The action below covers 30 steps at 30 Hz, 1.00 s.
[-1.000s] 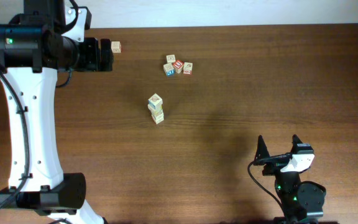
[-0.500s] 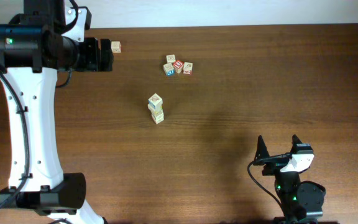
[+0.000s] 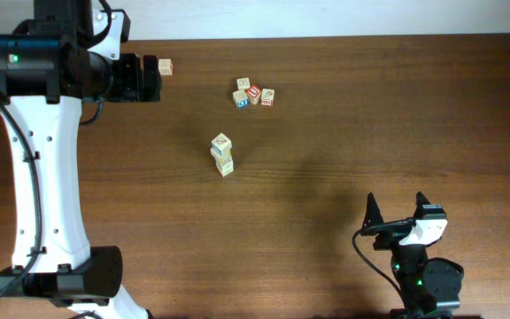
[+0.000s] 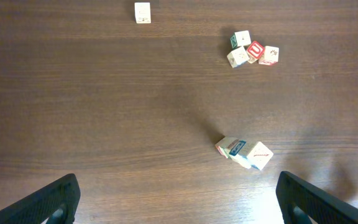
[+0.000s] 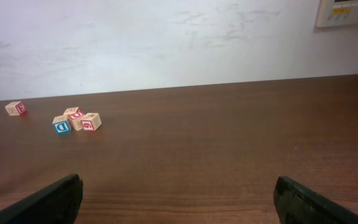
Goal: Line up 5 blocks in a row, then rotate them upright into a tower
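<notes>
Showing blocks [image 3: 222,143] | pale wood cubes | blue, green, red prints

No visible change since second ago; blocks [image 3: 222,143] unmoved.

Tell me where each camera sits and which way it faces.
Overhead: above the table, looking down; shows left gripper and right gripper.
Left wrist: high over the table, facing down at the block cluster; own fingertips show.
Right wrist: low, facing across the table to the wall; own fingertips show.
Shared: all three show the block cluster.
</notes>
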{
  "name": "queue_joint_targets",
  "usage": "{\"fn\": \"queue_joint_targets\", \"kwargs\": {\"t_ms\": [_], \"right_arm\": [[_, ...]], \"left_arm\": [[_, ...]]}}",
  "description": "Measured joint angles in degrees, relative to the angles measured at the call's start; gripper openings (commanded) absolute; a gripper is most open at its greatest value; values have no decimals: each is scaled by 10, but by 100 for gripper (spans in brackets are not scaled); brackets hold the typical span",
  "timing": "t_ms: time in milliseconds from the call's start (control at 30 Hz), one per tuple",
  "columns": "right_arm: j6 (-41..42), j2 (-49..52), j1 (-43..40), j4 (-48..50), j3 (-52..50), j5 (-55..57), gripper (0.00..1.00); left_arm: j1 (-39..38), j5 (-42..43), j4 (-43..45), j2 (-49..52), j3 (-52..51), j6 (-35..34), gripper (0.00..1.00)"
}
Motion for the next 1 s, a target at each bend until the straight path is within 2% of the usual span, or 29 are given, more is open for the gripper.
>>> {"fn": "queue_joint_targets", "kwargs": {"t_ms": [133, 233, 300, 400, 600, 800, 900, 1000], "right_arm": [[0, 0, 0, 0, 0, 0, 98], [0, 0, 0, 0, 0, 0, 98], [-1, -2, 1, 0, 0, 0, 98], [0, -2, 1, 1, 0, 0, 98], [0, -3, 1, 1, -1, 0, 98], [0, -3, 1, 2, -2, 3, 98], [0, -3, 1, 2, -2, 3, 98], [0, -2, 1, 2, -2, 2, 98]], "left_arm": [[0, -25, 26, -16, -11, 17, 99], [0, -39, 109, -87, -94, 24, 99], [0, -40, 200, -162, -189, 32, 99], [0, -20, 375, -308, -393, 74, 99], [0, 12, 587, -512, -712, 135, 99], [0, 22, 841, -702, -1005, 174, 99], [0, 23, 911, -779, -1108, 195, 99], [0, 23, 934, -846, -1187, 219, 99]]}}
